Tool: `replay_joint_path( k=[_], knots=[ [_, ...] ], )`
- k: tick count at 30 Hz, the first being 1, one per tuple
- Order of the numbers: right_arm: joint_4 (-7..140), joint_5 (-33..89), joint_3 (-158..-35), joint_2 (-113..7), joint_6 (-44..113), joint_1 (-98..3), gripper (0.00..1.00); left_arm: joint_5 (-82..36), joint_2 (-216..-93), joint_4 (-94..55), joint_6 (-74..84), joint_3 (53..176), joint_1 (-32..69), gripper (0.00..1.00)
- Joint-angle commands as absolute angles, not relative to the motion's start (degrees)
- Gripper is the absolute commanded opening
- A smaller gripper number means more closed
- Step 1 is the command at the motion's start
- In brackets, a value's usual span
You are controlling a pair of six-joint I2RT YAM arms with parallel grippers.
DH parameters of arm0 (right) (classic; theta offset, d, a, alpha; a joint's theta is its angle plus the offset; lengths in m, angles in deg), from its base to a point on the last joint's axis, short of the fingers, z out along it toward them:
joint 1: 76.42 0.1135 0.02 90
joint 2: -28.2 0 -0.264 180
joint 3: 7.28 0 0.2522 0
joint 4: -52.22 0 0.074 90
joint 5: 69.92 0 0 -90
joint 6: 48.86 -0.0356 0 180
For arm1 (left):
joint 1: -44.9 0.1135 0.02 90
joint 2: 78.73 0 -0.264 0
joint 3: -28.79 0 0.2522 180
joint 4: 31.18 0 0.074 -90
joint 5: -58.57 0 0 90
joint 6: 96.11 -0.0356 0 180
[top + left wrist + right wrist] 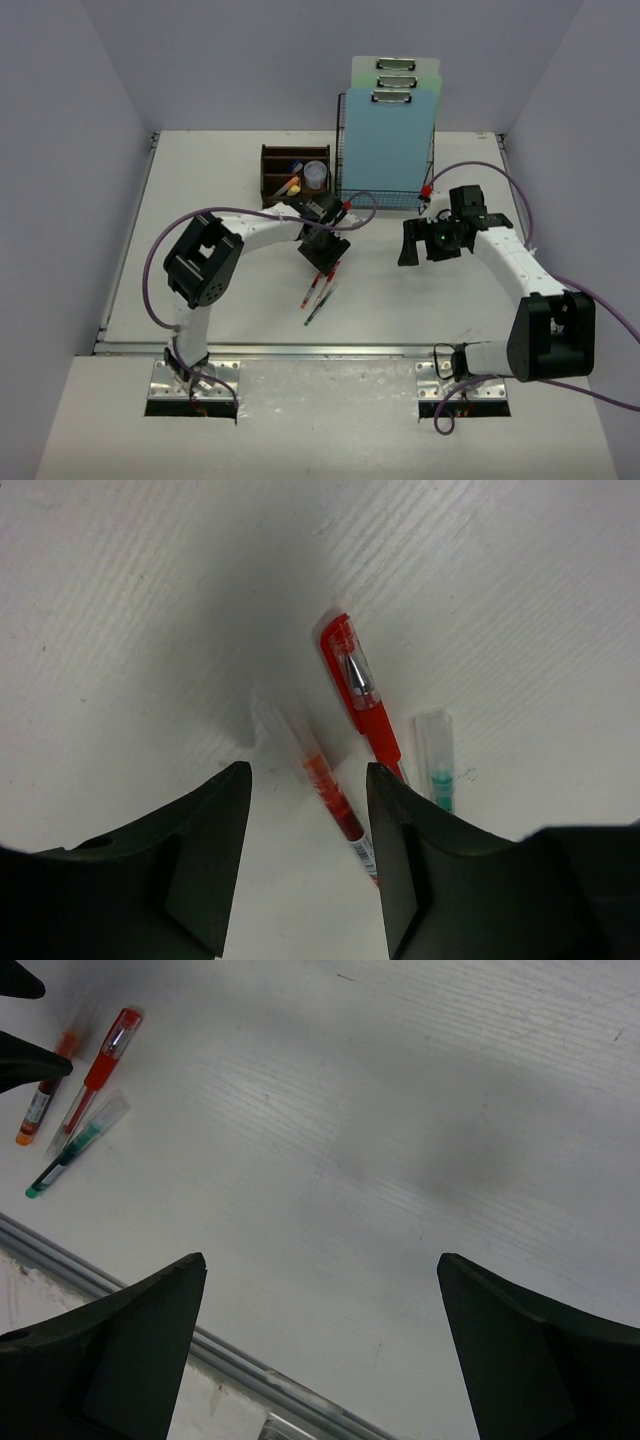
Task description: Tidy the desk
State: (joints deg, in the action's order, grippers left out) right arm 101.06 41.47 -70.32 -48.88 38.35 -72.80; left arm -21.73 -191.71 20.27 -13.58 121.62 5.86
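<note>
White scuffed desk (230, 310) carries a metal rail (300, 350) along one edge; left pincer (308, 775) and right pincer (322, 1260) gape empty.

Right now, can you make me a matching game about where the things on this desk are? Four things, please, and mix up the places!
Things:
1. clipboards
2. pens
3. cup
4. right gripper

Places:
A. lying flat on the desk
B. standing up in the wire rack
C. inside the brown organizer
D. open, above a bare part of the desk

Pairs: 1-B, 2-A, 3-C, 4-D
</note>
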Motion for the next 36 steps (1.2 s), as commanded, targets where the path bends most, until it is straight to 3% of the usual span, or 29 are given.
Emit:
replay_joint_path(
  k=[1, 7, 13, 18, 26, 32, 36],
  knots=[
    [99.0, 41.1, -69.82, -48.15, 38.59, -72.73, 0.99, -24.23, -194.49, 21.46, -12.1, 125.02, 5.32, 0.47],
    [99.02, 40.65, -69.65, -47.7, 38.99, -72.78, 0.99, -26.26, -196.85, 21.91, -11.29, 126.91, 5.08, 0.44],
    [99.14, 40.52, -69.99, -47.58, 39.0, -72.73, 0.99, -29.17, -198.37, 23.0, -11.93, 127.9, 4.91, 0.23],
    [99.6, 40.96, -71.01, -47.65, 38.8, -72.73, 0.99, -29.95, -196.37, 23.53, -13.18, 125.79, 4.91, 0.0],
    [99.81, 41.72, -71.59, -47.82, 38.11, -72.73, 0.99, -20.58, -171.94, 13.82, -16.06, 117.14, 6.05, 0.0],
    [99.76, 42.18, -72.04, -48.21, 37.43, -72.73, 0.99, -19.05, -149.56, -14.04, -16.82, 103.67, 12.95, 0.0],
    [99.97, 42.63, -72.52, -48.74, 37.14, -72.73, 0.99, -22.63, -146.67, -30.56, -20.49, 99.5, 16.57, 0.0]
  ],
)
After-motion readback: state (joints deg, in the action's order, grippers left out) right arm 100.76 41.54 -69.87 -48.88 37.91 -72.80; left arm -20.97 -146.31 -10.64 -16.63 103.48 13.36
